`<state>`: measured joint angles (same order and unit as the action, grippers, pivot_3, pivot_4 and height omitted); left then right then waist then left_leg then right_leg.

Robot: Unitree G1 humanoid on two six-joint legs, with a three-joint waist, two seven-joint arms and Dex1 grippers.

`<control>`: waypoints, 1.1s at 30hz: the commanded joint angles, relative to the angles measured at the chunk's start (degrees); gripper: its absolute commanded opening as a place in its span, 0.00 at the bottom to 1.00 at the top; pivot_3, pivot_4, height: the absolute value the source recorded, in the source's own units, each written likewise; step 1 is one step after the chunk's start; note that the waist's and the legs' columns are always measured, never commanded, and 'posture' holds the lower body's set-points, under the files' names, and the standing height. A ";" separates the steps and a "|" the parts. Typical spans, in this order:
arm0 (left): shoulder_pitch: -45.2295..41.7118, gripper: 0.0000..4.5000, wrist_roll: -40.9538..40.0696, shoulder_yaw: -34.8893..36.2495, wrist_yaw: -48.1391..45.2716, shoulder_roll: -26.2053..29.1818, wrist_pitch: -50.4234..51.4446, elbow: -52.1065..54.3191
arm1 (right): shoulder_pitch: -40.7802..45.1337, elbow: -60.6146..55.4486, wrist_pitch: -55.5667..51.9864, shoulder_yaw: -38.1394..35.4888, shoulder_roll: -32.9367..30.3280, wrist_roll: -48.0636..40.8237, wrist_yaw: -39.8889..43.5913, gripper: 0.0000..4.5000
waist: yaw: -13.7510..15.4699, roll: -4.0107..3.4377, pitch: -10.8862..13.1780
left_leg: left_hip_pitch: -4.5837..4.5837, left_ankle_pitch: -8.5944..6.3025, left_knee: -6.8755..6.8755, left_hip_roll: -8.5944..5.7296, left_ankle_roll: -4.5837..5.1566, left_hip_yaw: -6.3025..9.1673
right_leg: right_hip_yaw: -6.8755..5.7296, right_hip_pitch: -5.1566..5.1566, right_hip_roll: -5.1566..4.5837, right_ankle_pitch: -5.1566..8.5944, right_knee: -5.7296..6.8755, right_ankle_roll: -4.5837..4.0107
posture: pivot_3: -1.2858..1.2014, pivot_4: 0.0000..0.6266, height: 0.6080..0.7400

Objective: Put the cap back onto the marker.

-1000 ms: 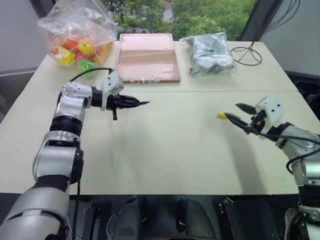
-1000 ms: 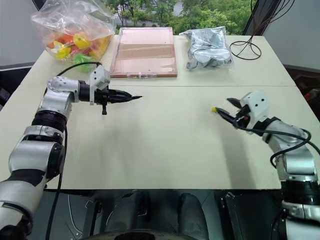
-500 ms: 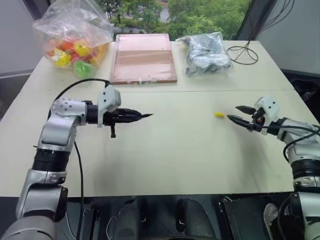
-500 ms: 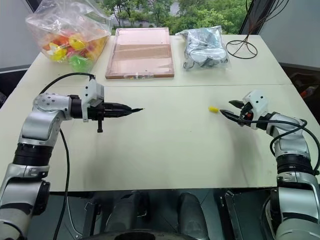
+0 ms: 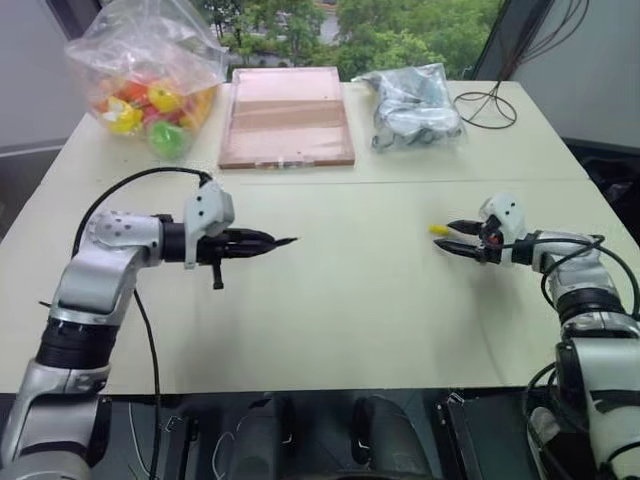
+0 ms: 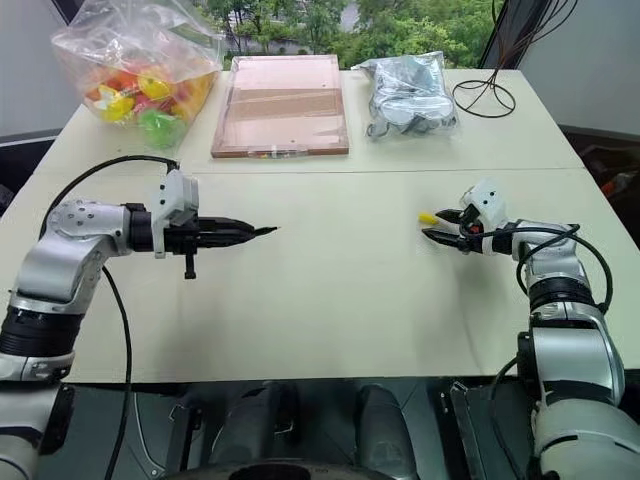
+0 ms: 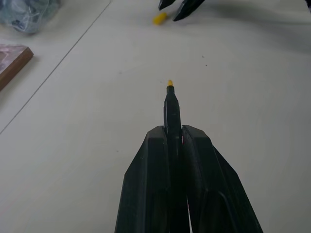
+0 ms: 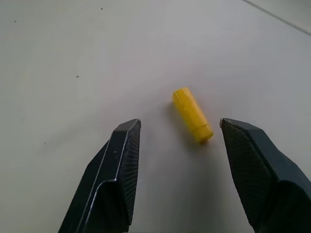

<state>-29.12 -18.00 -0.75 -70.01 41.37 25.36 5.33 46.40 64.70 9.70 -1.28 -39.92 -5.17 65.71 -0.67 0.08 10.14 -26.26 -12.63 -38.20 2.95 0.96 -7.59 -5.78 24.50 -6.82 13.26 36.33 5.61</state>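
Note:
The marker (image 7: 171, 104), slim and black with a yellowish tip, sticks out level from my left gripper (image 7: 172, 130), which is shut on it above the table's left half. The cap (image 8: 192, 114), a small yellow cylinder, lies on its side on the table at the right. My right gripper (image 8: 180, 124) is open and low over the table. Its fingertips stand on either side of the cap's near end without touching it. In the head views the cap (image 5: 438, 229) shows just beyond the tips of the right gripper (image 5: 447, 237).
A clear bag of colourful toys (image 5: 148, 75) sits at the back left, a pinkish flat board (image 5: 287, 115) at the back middle, a clear bag of grey parts (image 5: 415, 105) beside it. A coil of black cable (image 5: 492, 105) lies at the back right.
My right gripper has dropped and moved left until its open fingertips flank the cap. My left arm has drawn back toward me with the marker. The camera view has also shifted.

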 commanded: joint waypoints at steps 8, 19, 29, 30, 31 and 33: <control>1.28 0.01 -3.09 2.35 3.93 2.25 1.69 4.88 | 3.83 4.66 1.37 -0.89 1.38 1.55 -1.91 0.59 | -0.29 0.00 0.00 | 0.03 0.00 0.01 0.00 -0.01 0.00 | 0.00 -0.01 0.00 0.00 0.00 0.00 | 0.52 0.24 1.00; 1.63 0.00 -3.99 1.90 5.71 2.71 1.19 4.73 | 3.77 4.65 1.73 -0.78 1.67 2.76 -1.62 0.07 | -0.20 -0.01 0.00 | 0.06 0.01 0.01 0.00 -0.02 -0.01 | 0.00 -0.05 0.00 0.00 0.00 0.00 | 0.52 0.24 1.00; 1.69 0.00 -3.93 1.60 6.02 2.68 -0.16 3.58 | 2.93 2.26 3.32 -0.28 0.85 3.47 -0.25 0.07 | -0.19 -0.01 0.00 | 0.07 0.01 0.01 0.00 -0.02 0.00 | 0.00 -0.05 0.00 0.00 0.00 0.00 | 0.52 0.24 1.00; 1.50 0.00 -3.87 1.68 5.86 2.86 -0.34 3.20 | 3.15 0.67 3.42 -0.18 0.64 3.21 0.96 0.07 | -0.19 -0.01 0.00 | 0.07 0.01 0.01 0.00 -0.02 -0.01 | 0.00 -0.05 0.00 0.00 0.00 0.00 | 0.52 0.24 1.00; 1.19 0.00 -3.80 1.75 5.62 3.08 -0.60 2.72 | 3.54 -1.39 2.96 -0.13 0.42 2.77 2.48 0.07 | -0.22 -0.02 0.01 | 0.07 0.01 0.02 0.00 -0.02 -0.01 | 0.00 -0.05 0.00 0.00 0.00 0.00 | 0.52 0.24 1.00; -0.81 0.00 -3.22 1.21 4.57 3.43 -1.88 0.63 | 4.73 -8.73 0.77 0.54 -0.22 1.50 6.93 0.07 | -0.27 -0.16 0.09 | 0.07 0.01 0.02 0.00 -0.02 -0.01 | 0.00 -0.04 0.00 0.00 0.00 0.00 | 0.52 0.24 1.00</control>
<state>-27.91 -21.40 -0.37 -64.75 43.73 25.29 6.19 49.08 62.55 10.98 -0.50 -38.71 -1.94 69.68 -0.94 -0.08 10.24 -26.19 -12.62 -38.18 2.96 0.94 -7.61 -5.78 24.48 -6.82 13.26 36.34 5.61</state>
